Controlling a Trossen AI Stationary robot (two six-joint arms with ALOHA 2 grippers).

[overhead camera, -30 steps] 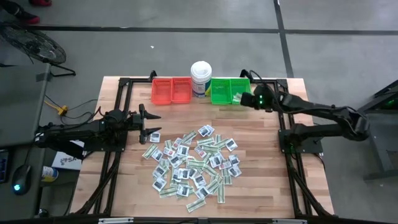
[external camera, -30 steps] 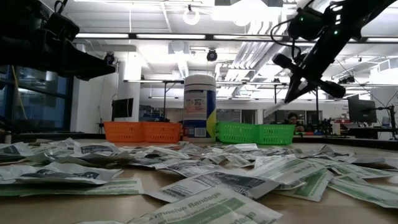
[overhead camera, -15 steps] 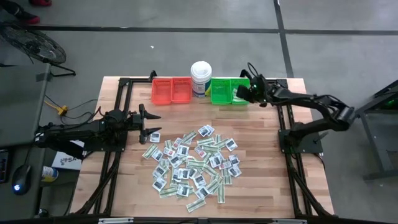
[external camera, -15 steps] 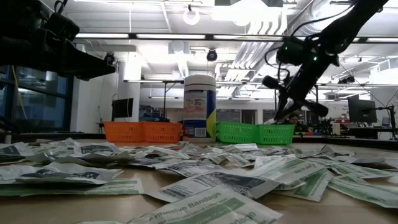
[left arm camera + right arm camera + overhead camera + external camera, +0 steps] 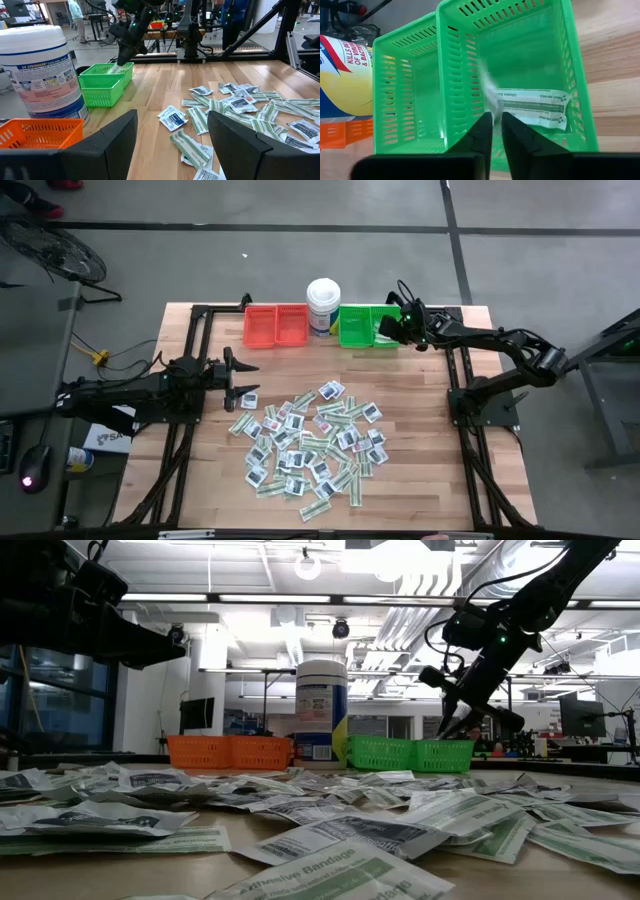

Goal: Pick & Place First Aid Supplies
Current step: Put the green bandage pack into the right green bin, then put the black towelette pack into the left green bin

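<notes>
Green bin (image 5: 470, 75), packet (image 5: 532, 106) inside, right gripper (image 5: 496, 125) above

Colours on the bench: red, green, white, pale wood.
Table (image 5: 420, 480) is pale wood planks on a black frame. Bins: two red-orange mesh bins (image 5: 276, 326), two bright green mesh bins (image 5: 362, 326). Tub (image 5: 323, 304) is white, with a blue, yellow and red label. Packets (image 5: 310, 445): white squares with dark print, plus pale green-and-white strips; one such strip (image 5: 532, 108) lies in a green bin. Both arms are dark; a green light shows on the right gripper (image 5: 392, 328).
</notes>
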